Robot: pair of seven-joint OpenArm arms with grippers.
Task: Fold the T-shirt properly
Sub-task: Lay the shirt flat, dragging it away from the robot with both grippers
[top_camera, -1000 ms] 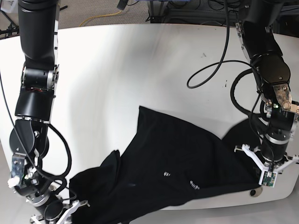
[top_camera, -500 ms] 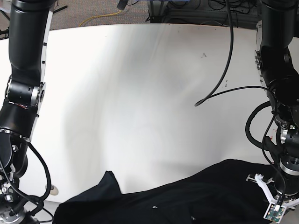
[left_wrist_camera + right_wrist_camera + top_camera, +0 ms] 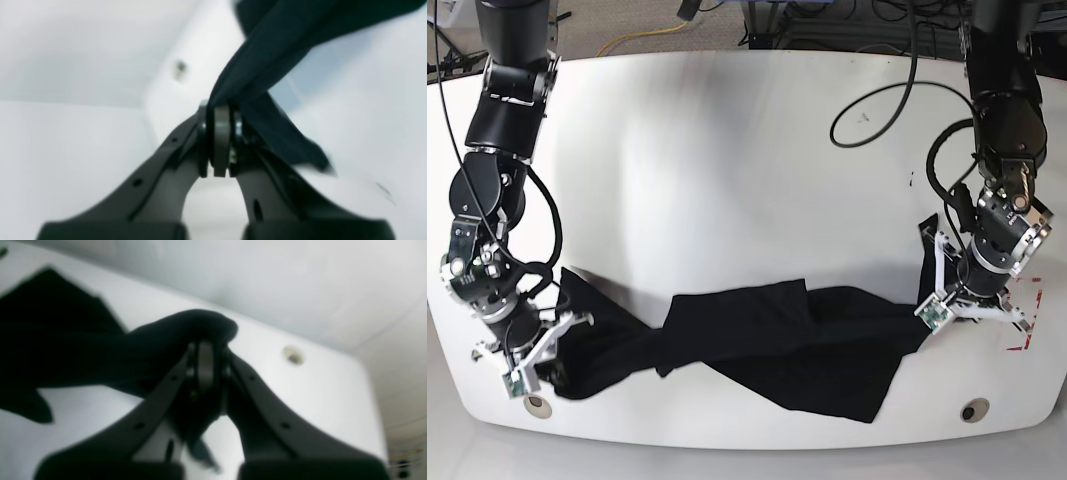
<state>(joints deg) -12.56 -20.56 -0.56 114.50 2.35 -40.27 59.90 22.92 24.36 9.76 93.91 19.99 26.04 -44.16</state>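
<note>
The black T-shirt [image 3: 777, 340] hangs bunched in a long twisted band in the air over the front of the white table [image 3: 727, 150], stretched between both grippers. My left gripper [image 3: 947, 292], on the base view's right, is shut on one end of the shirt; the left wrist view shows its fingertips [image 3: 220, 113] pinching a fold of black cloth [image 3: 273, 43]. My right gripper [image 3: 545, 345], on the base view's left, is shut on the other end; in the right wrist view its closed tips [image 3: 205, 350] are wrapped in black cloth [image 3: 66, 346]. The lettering and the neck label are hidden.
The table's front edge runs just below the shirt, with a round hole at each front corner [image 3: 537, 405] [image 3: 972, 410]. A red tape mark [image 3: 1022, 335] sits beside the left gripper. A black cable [image 3: 877, 100] loops over the table's back right.
The shirt, which hung spread over the front edge, is now swung back over the table, still held up in the air. Both grippers have moved back from the edge, holding its ends.
</note>
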